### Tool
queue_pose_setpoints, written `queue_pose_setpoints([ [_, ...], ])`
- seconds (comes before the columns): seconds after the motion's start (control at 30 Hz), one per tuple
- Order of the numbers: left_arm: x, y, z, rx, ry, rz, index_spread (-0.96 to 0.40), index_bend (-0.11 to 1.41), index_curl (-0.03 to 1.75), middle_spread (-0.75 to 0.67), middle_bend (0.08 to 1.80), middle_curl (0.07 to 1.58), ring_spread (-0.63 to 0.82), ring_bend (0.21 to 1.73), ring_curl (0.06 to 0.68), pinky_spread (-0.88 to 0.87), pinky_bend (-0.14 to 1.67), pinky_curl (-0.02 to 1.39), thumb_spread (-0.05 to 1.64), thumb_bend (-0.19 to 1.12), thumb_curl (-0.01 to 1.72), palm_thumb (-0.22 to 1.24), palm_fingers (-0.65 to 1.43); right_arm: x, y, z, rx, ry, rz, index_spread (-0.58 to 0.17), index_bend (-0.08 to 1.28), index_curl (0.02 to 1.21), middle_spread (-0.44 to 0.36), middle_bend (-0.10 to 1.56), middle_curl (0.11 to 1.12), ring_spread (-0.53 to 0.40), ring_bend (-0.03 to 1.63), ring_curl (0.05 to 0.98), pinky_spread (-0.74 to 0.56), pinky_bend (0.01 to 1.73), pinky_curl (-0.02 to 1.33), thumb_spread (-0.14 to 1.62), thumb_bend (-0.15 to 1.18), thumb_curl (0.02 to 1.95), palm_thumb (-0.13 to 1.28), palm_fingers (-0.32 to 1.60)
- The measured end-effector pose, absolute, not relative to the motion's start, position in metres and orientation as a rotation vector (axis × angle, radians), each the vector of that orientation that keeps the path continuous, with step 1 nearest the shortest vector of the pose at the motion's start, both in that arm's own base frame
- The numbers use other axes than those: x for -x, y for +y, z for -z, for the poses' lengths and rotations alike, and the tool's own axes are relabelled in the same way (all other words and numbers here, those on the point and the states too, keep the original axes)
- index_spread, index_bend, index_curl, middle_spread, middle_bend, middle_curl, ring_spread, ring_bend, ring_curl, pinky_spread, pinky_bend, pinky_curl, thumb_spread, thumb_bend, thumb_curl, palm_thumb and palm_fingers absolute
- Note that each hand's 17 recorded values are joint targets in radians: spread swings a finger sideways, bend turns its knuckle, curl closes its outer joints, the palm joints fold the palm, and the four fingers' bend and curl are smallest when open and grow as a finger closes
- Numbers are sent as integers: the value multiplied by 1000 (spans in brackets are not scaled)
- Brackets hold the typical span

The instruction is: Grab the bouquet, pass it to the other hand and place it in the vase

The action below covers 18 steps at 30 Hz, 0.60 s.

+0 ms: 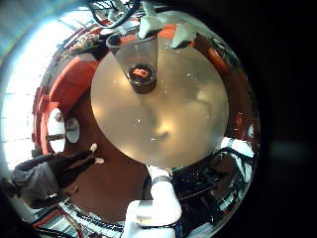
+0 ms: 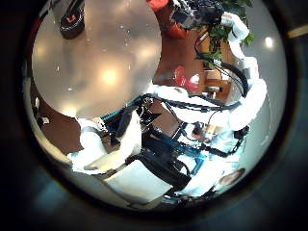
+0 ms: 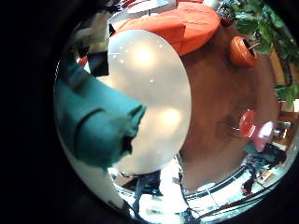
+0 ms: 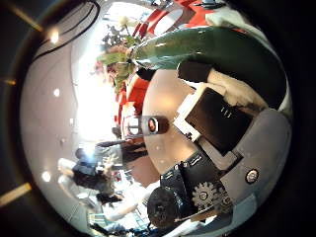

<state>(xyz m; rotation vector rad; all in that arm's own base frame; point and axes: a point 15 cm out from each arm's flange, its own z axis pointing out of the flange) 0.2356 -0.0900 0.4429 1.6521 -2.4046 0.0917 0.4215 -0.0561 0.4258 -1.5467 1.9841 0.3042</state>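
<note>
Step in hand: carrying the bouquet (image 4: pixel 212 49) in the air; judging by the grip, the pick-up is done and the bouquet is not yet in the vase (image 1: pixel 142 74).
Bouquet: wrapped stems fill the right palm views, so it sits close against that palm, lifted clear of the round worktop (image 1: pixel 158 119).
Right hand (image 4: pixel 212 114): fingers closed against the wrap, holding the bouquet.
Left hand (image 1: pixel 163 25): high above the worktop, fingers loosely extended, holding nothing.
Vase: upright well in from the worktop's rim, mouth open. Calling its spot twelve o'clock on the round top, a white robot arm (image 1: pixel 154 203) rises past the rim at six o'clock.
Next move: probably bring the two hands together, so the left fingers can close round the wrap before the right lets go.
</note>
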Motion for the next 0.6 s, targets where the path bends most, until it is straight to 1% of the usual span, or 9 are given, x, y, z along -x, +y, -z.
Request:
queue_pose_setpoints([
  [0.17, -241, -100, -446, -1640, -2372, -161, 141, 187, 373, 428, 190, 306, 610, 458, 202, 557, 193, 295, 1083, -24, 343, 383, 159, -421, -42, -460, 1403, 1788, -440, -265, 1137, 977, -133, 1377, 818, -209, 1423, 753, -162, 1339, 795, 847, 53, 977, 1185, 1116],
  [0.3, -248, -110, -457, -1626, -2322, -261, 136, 183, 374, 407, 193, 309, 599, 468, 205, 550, 192, 294, 1086, -23, 343, 380, 185, -415, -26, -489, 1364, 1566, -535, -257, 1146, 973, -128, 1383, 810, -208, 1422, 756, -161, 1325, 819, 840, 47, 1022, 1175, 1117],
  [0.43, -254, -124, -469, -1603, -2287, -371, 135, 182, 373, 390, 192, 314, 585, 473, 206, 541, 194, 296, 1096, -24, 342, 381, 202, -407, -7, -509, 1365, 1381, -625, -251, 1150, 968, -123, 1386, 802, -206, 1424, 756, -161, 1309, 842, 837, 44, 1063, 1170, 1119],
  [0.5, -264, -129, -477, -1603, -2268, -464, 130, 180, 373, 382, 192, 316, 576, 478, 206, 537, 196, 295, 1099, -23, 341, 380, 215, -402, 2, -513, 1346, 1309, -683, -248, 1153, 963, -121, 1390, 800, -205, 1424, 755, -161, 1300, 856, 838, 44, 1087, 1167, 1122],
  [0.6, -277, -138, -492, -1587, -2233, -610, 128, 179, 372, 368, 193, 319, 568, 490, 207, 527, 196, 297, 1100, -29, 336, 354, 236, -393, 15, -504, 1279, 1238, -798, -245, 1155, 959, -119, 1392, 797, -204, 1427, 757, -162, 1291, 869, 840, 43, 1110, 1164, 1122],
])
